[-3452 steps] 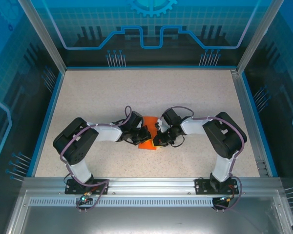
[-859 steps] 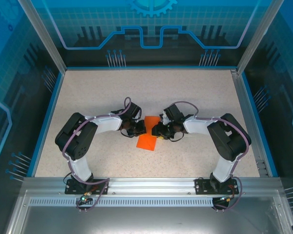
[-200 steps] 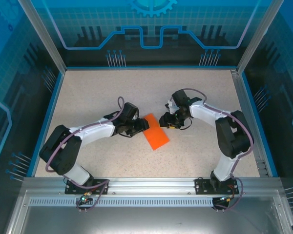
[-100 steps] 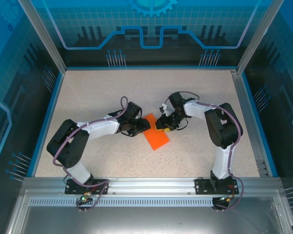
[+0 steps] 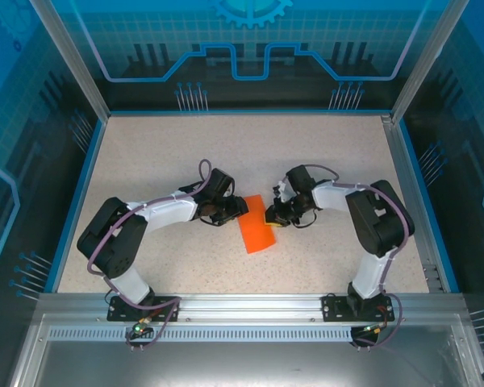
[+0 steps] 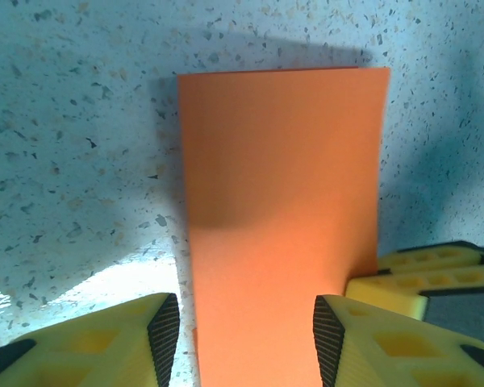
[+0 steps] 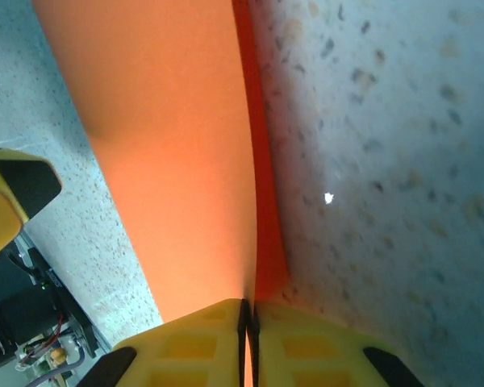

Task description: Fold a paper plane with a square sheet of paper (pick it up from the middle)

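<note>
- Two arms meet over the table [image 5: 226, 153]. The square sheet of paper [image 5: 256, 230], folded to a rectangle, lies at the table's centre.
- Its long axis runs far to near, with the near end leaning right.
- Half-open a second ago, the right gripper [image 7: 247, 322] now pinches the sheet's long edge, probably ready to lift a flap.
- Astride the left long edge, the left gripper [image 6: 242, 339] stays half-open, gripping nothing.

- Twin arms, the left arm [image 5: 157, 211] and the right arm [image 5: 363, 205]: white link shells, bulky black joint housings, black bases [image 5: 131, 305] bolted to the aluminium rail [image 5: 242, 310]
- Purple cables [image 5: 200, 169] loop along both arms beyond the rail
- Left gripper [image 6: 246, 322] and right gripper [image 7: 248, 314]: yellow fingers with recessed panels, black inner pads
</note>
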